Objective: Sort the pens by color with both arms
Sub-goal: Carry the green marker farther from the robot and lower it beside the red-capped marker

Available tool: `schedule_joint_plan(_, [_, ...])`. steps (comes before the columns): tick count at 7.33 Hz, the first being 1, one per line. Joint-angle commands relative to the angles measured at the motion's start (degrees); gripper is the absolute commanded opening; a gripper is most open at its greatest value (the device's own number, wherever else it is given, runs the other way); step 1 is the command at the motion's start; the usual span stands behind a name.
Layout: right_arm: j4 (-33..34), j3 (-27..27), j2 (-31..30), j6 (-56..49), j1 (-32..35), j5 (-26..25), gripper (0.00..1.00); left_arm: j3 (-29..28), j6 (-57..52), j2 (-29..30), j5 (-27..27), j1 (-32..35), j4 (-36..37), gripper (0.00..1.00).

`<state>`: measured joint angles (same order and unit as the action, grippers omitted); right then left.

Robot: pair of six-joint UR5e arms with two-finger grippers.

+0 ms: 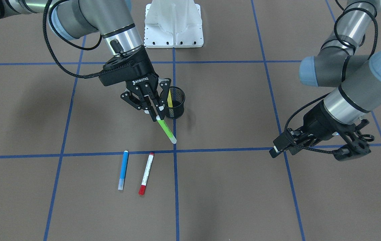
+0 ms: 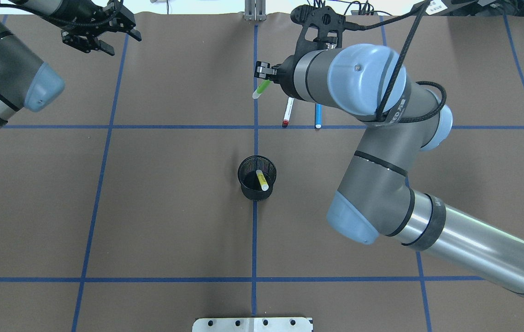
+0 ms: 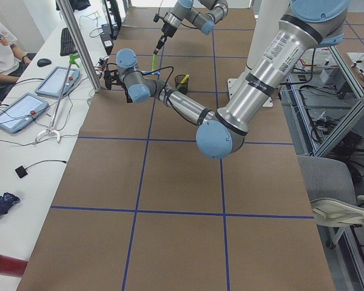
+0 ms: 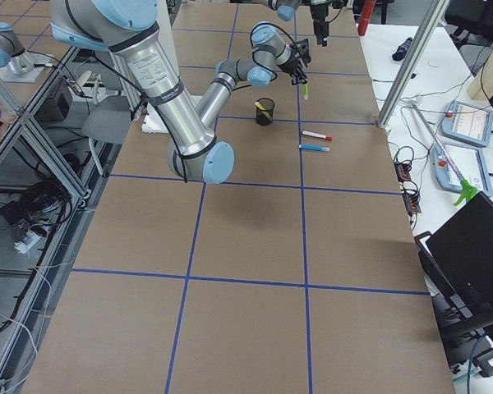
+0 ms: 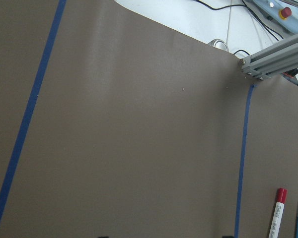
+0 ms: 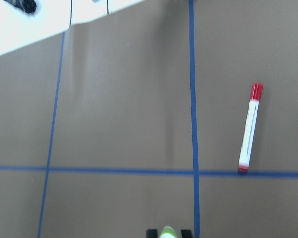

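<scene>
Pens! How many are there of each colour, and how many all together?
Blue pen: 1
Red-and-white pen: 1
Green pen: 1
Yellow pen: 1
Total: 4 pens

The mesh cup [image 1: 176,108] stands at the middle of the surface [image 1: 244,201], with one marker pen [image 1: 170,98] leaning inside it. Toward the far edge, the left pen [image 1: 146,173] and the right pen [image 1: 123,170] lie side by side, apart. Over the stretch between them and the cup, the right gripper [image 1: 156,114] has its jaws closed on a tilted pen [image 1: 166,130].
</scene>
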<state>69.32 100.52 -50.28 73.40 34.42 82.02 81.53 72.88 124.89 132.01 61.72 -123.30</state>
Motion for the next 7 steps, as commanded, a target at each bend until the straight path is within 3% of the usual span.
schedule_joint_plan(1, [0.29,-10.69,6.81,0.34,-5.39,-20.85,0.00,0.03,-0.02,-0.17,0.00,0.07,-0.01,0.81])
schedule_joint_plan(2, [0.20,-18.70,11.39,0.43,-6.19,-26.94,0.00,0.03,0.07,-0.18,0.00,0.07,-0.01,0.81])
schedule_joint_plan(4, [0.29,-25.94,12.92,0.60,-6.90,-30.93,0.00,0.03,-0.02,-0.18,0.00,0.07,-0.01,0.81])
schedule_joint_plan(7, [0.20,-30.64,14.51,0.69,-9.36,-37.35,0.00,-0.05,-0.02,-0.18,0.00,-0.02,0.07,0.82])
